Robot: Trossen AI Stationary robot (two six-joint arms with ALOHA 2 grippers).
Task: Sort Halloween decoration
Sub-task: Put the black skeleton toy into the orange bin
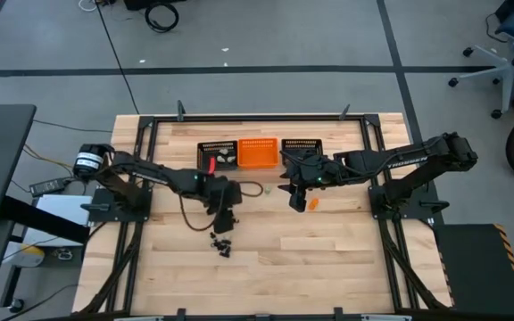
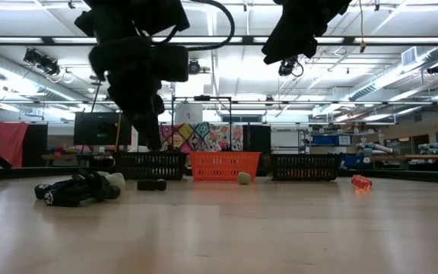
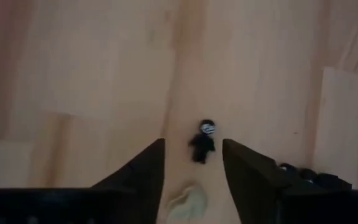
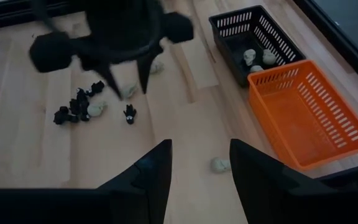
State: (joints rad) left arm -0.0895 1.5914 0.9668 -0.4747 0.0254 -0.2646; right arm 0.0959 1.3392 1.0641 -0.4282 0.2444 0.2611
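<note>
My left gripper (image 3: 193,146) is open and points down over the table's middle (image 1: 224,217). A small black figure trinket (image 3: 202,142) and a pale trinket (image 3: 188,202) lie on the wood below the gap between its fingers. A pile of black trinkets (image 1: 221,242) lies just nearer, seen also in the low view (image 2: 74,189). My right gripper (image 4: 201,146) is open and hovers in front of the baskets (image 1: 300,198). A lone pale trinket (image 4: 220,165) lies below it, and an orange trinket (image 1: 314,204) lies beside it.
Three mesh baskets stand in a row at the far side: a black one (image 4: 253,37) holding pale trinkets, an orange one (image 4: 309,112) in the middle, and another black one (image 1: 301,147). Bare wood stretches along the near half of the table (image 1: 328,267).
</note>
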